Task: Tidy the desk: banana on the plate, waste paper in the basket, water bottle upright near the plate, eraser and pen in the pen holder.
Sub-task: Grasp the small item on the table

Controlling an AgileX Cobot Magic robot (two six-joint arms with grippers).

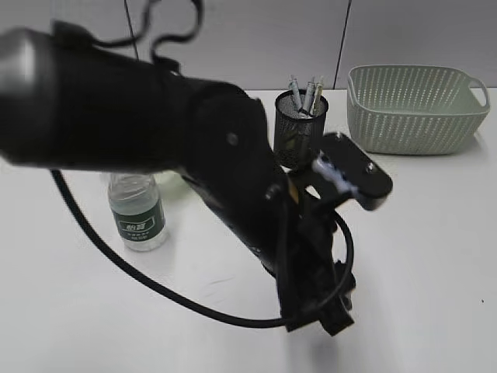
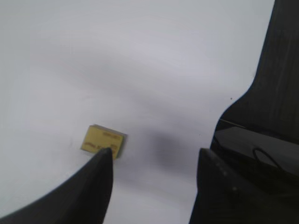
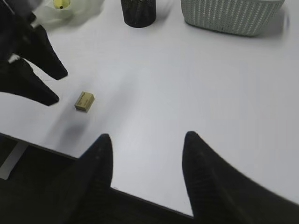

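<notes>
The eraser (image 2: 103, 141), a small yellow block, lies flat on the white table (image 2: 140, 60), with nothing gripping it. The left gripper (image 2: 154, 163) hangs above it with its jaws spread wide and empty, one fingertip (image 2: 103, 158) overlapping the eraser's near edge in the left wrist view; it does not touch it. The right gripper (image 3: 147, 144) is also wide apart and empty, well away from the eraser over bare table near the front edge. The black mesh pen holder (image 1: 300, 128) stands farther back with pens (image 1: 309, 93) in it, beside the pale green basket (image 1: 415, 109). The water bottle (image 1: 137, 210) stands upright at left, and the banana (image 3: 60, 4) is partly visible on the plate (image 3: 86, 8).
</notes>
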